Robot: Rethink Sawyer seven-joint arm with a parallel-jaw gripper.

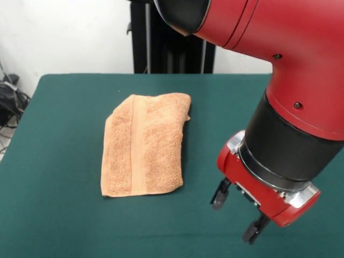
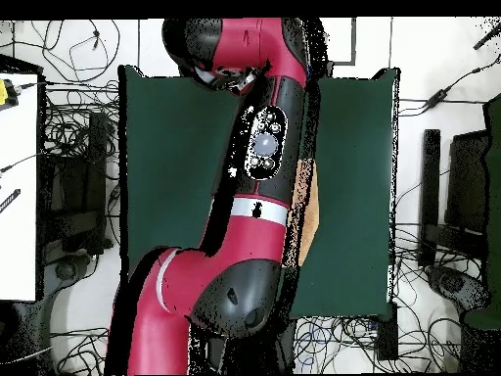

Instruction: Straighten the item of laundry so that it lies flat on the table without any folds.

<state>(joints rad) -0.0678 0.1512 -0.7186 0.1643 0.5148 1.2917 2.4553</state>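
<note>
The item of laundry (image 1: pixel 153 145), an orange-tan terry towel, lies folded into a narrow rectangle on the dark green table (image 1: pixel 59 140), left of centre in the front view. A woven hem band runs along its length, and its far right corner is bunched. My gripper (image 1: pixel 236 214) hangs to the right of the towel and nearer the front edge, clear of the cloth. It is open, its two black fingers (image 1: pixel 220 194) apart with nothing between them. In the overhead view only a strip of the towel (image 2: pixel 309 211) shows beside the arm (image 2: pixel 259 186), which covers the rest.
The red arm crosses the green table (image 2: pixel 166 166) lengthwise in the overhead view. Cables and black equipment (image 2: pixel 440 196) lie on the floor around the table. A white surface (image 2: pixel 18 186) stands at the left. A black stand (image 1: pixel 161 54) rises behind the table's far edge.
</note>
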